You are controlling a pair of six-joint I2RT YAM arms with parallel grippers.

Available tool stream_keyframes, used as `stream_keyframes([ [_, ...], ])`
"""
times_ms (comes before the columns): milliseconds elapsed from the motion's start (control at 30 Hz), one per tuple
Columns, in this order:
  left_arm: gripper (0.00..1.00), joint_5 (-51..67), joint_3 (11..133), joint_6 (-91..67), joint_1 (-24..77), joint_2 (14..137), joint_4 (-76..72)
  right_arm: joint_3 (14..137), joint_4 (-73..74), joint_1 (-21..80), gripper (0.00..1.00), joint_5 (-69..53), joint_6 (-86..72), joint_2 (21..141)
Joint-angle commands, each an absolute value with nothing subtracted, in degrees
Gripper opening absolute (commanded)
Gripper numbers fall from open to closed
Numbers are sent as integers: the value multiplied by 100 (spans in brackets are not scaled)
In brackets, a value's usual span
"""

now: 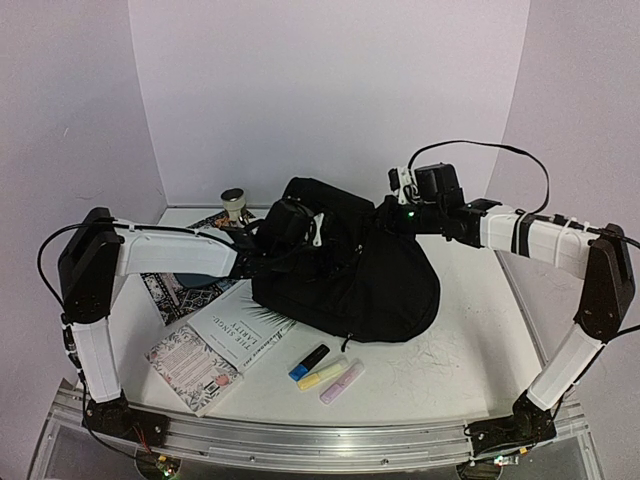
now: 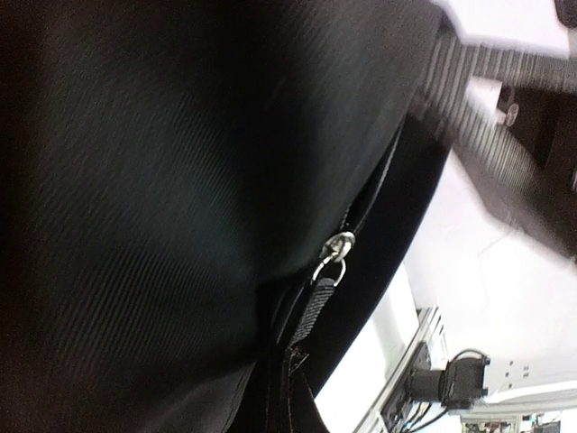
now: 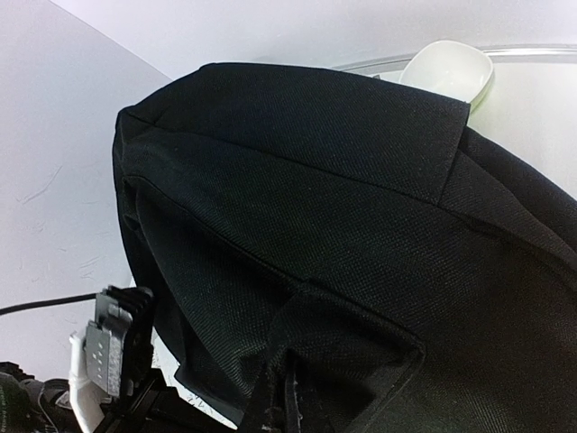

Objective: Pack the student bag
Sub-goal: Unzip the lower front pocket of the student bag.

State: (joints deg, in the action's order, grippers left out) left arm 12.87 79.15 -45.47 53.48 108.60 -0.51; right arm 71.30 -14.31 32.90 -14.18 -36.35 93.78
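The student bag (image 1: 350, 270), a large black fabric backpack, lies in the middle of the table. My left gripper (image 1: 303, 230) is at its upper left side. In the left wrist view a silver zip slider (image 2: 341, 244) hangs on the bag (image 2: 162, 180), and its woven pull tab (image 2: 320, 302) runs down into my left gripper (image 2: 290, 383), which is shut on it. My right gripper (image 1: 393, 215) is at the bag's upper right. In the right wrist view my right gripper (image 3: 288, 401) is shut on a raised fold of the bag's fabric (image 3: 361, 334).
Two books (image 1: 240, 335) (image 1: 195, 365) lie front left of the bag. Three highlighters, blue (image 1: 308, 362), yellow (image 1: 322, 375) and pink (image 1: 342, 382), lie in front. A patterned mat (image 1: 175, 290) is under the left arm. A small jar (image 1: 233, 203) and a white bowl (image 3: 448, 72) stand behind.
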Motion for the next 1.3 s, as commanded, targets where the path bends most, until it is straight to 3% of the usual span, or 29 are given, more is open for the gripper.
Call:
stream_keyframes([
  [0,0,1411,7474,-4527,5405,10342,74,7648,-1969,3094,0,-1371,-3492,9178],
  [600,0,1146,6196,-4067,5407,9465,880,8301,-1853,2796,0,-1445,-3412,9620],
  [900,0,939,6057,-4133,5432,9406,962,7850,-1828,2807,0,-1938,-3663,10092],
  [1000,0,957,6260,-4175,5432,9625,964,7692,-1823,2809,10,-2007,-3724,10180],
  [1167,0,967,6681,-4247,5432,9930,940,7249,-1753,2828,42,-1891,-3840,9894],
  [1267,0,967,6878,-4277,5440,10063,923,6795,-1702,2884,56,-1729,-3975,9574],
])
